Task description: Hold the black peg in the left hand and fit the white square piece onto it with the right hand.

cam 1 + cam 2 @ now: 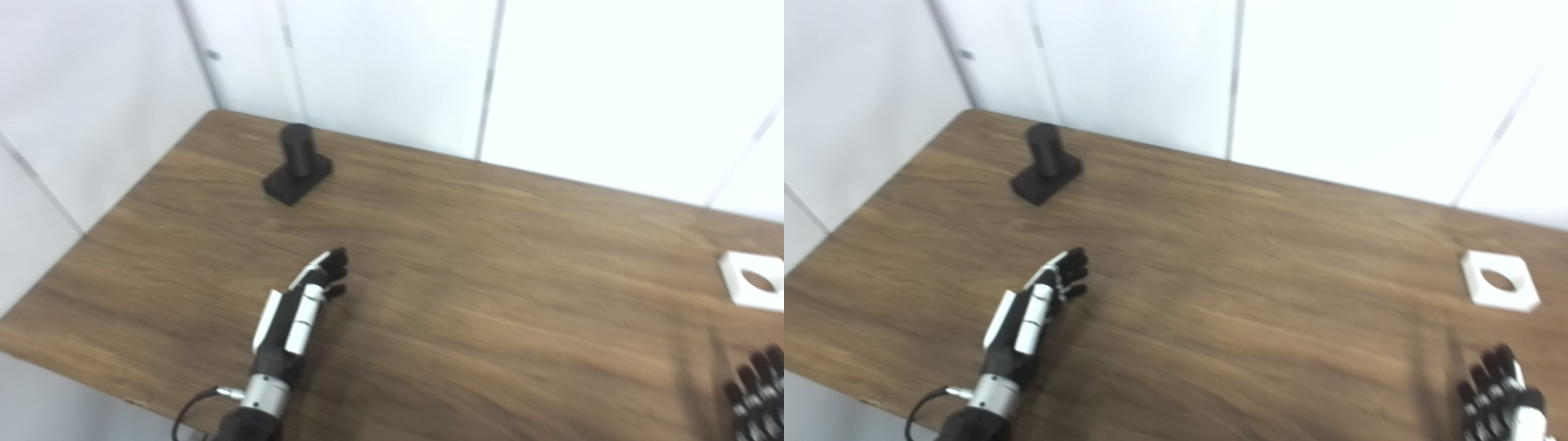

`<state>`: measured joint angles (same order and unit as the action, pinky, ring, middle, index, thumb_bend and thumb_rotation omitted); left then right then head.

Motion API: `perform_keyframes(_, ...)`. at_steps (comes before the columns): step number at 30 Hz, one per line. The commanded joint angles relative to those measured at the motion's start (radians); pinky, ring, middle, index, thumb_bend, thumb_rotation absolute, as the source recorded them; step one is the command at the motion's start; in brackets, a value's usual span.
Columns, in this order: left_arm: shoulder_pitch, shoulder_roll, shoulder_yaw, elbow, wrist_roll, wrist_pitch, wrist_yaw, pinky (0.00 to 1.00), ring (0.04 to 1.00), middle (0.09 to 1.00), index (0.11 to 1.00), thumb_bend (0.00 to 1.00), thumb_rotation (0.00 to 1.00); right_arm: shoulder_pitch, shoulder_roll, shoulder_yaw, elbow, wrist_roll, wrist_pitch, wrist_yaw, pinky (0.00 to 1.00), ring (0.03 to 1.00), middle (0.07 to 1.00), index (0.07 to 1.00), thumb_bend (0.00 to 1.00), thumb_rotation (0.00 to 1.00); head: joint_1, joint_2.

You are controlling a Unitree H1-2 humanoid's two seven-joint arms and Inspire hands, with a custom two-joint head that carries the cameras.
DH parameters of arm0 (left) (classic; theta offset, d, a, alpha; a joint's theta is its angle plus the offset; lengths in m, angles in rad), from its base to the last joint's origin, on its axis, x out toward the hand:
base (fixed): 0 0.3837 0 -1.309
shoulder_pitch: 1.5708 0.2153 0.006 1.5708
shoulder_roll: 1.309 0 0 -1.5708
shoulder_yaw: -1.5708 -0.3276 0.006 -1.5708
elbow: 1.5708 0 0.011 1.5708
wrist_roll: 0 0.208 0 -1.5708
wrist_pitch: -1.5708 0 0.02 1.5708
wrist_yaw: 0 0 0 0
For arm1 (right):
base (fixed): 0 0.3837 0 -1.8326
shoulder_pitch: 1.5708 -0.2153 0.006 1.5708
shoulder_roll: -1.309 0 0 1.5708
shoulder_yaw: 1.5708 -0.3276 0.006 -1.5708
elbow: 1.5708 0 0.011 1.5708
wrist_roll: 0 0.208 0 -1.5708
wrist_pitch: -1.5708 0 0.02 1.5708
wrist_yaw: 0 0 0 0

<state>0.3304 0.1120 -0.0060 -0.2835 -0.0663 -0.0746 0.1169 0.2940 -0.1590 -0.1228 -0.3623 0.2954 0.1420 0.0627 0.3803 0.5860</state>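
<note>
Black peg (1045,164): matte round post, upright on a flat rectangular base, near the far left corner of the wood-grain tabletop (1225,245). Left robot hand (1032,312), black with white plates, well short of the peg toward the near edge, fingers extended, holding nothing. Far right of the peg, white square piece (1499,280): flat, chamfered corners, round hole through its middle. Right robot hand (1497,392) just nearer than the piece, fingers spread, empty.
</note>
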Motion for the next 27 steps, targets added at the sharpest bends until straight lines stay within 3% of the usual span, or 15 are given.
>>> perform_keyframes(1,0.001,-0.110,-0.016,0.000,0.028,-0.022,0.025,0.84,0.876,0.878,0.855,0.65,0.94,-0.019,-0.015,-0.014,-0.001,-0.001,-0.045,0.017,1.00,1.000,0.989,0.983,0.63,1.00,0.010,-0.004)
perform_keyframes(4,0.004,-0.108,-0.033,-0.001,0.039,-0.017,0.042,0.84,0.879,0.878,0.852,0.66,0.95,-0.019,-0.015,-0.022,0.007,0.000,-0.050,0.021,1.00,0.977,0.955,0.923,0.54,1.00,0.019,-0.012)
perform_keyframes(14,0.021,-0.085,-0.071,-0.014,0.088,-0.015,0.074,0.86,0.885,0.885,0.862,0.58,0.97,-0.004,-0.011,-0.033,0.009,-0.014,-0.068,0.037,0.89,0.914,0.901,0.868,0.58,1.00,0.014,-0.029)
perform_keyframes(17,0.028,-0.081,-0.075,-0.025,0.117,-0.003,0.082,0.85,0.881,0.872,0.848,0.55,0.86,0.003,-0.016,-0.032,0.006,-0.019,-0.070,0.044,0.86,0.898,0.891,0.856,0.61,1.00,0.009,-0.030)
perform_keyframes(19,0.032,-0.083,-0.076,-0.036,0.120,-0.011,0.086,0.86,0.883,0.864,0.836,0.49,0.67,0.010,-0.017,-0.032,0.001,-0.024,-0.071,0.044,0.85,0.889,0.880,0.843,0.64,1.00,0.008,-0.033)
perform_keyframes(20,0.030,-0.081,-0.076,-0.048,0.157,-0.014,0.097,0.87,0.886,0.864,0.835,0.47,0.62,0.012,-0.016,-0.033,0.001,-0.025,-0.070,0.043,0.85,0.888,0.879,0.840,0.64,1.00,0.008,-0.033)
perform_keyframes(21,0.028,-0.077,-0.074,-0.077,0.203,0.006,0.106,0.85,0.874,0.856,0.830,0.44,0.55,0.014,-0.018,-0.035,0.001,-0.025,-0.071,0.044,0.84,0.883,0.877,0.841,0.64,1.00,0.003,-0.033)
perform_keyframes(27,-0.044,-0.029,-0.021,-0.264,0.340,0.203,0.092,0.77,0.852,0.858,0.849,0.48,0.44,0.024,-0.015,-0.036,0.001,-0.031,-0.076,0.042,0.84,0.878,0.871,0.836,0.70,0.98,-0.005,-0.036)
